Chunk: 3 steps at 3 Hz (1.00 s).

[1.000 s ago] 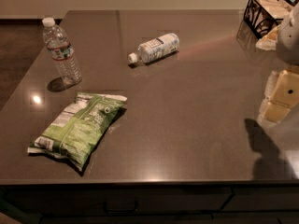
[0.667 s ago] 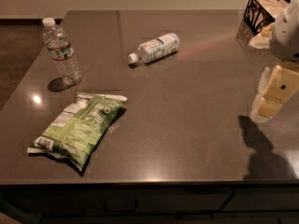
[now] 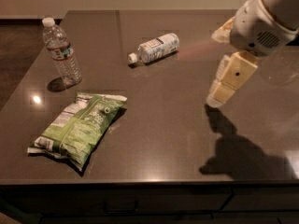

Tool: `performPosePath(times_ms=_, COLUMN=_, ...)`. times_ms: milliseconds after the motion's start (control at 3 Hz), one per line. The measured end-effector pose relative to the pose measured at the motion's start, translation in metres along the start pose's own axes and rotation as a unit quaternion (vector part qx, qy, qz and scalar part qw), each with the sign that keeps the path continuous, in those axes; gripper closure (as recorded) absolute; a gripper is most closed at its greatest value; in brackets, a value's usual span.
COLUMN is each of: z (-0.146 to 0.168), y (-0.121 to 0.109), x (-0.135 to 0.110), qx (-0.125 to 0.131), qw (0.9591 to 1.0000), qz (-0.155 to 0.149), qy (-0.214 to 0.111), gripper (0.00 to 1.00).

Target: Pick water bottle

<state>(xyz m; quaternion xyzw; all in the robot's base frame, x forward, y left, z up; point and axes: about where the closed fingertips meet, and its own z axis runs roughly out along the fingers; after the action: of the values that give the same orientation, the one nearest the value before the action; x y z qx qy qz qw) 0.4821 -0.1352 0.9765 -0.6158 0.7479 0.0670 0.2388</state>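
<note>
Camera view: end effector hangs above the right side of the table, pointing down-left, nothing in it; it's spread wide open. Water bottle stands upright near the far-left corner of the table, white cap on top, well apart from the end effector. Between them: a white-labelled bottle lying on its side toward the back, and a green snack bag flat near the front-left edge.

The water bottle stands upright on the bench behind the green chip bag. The claw hangs well right of the bag.
</note>
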Motion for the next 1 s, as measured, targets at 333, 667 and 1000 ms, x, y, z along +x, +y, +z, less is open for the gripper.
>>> performPosePath(times_ms=333, z=0.018, y=-0.008, x=-0.039, qx=-0.002, qw=0.9982, qz=0.011, qy=-0.059, gripper=0.0)
performPosePath(times_ms=667, z=0.041, y=-0.017, x=-0.079, qx=0.007, qw=0.9947, qz=0.026, qy=-0.099, gripper=0.0)
performPosePath(times_ms=1000, z=0.069, y=-0.029, x=-0.123, qx=0.021, qw=0.9904, qz=0.046, qy=-0.129, gripper=0.0)
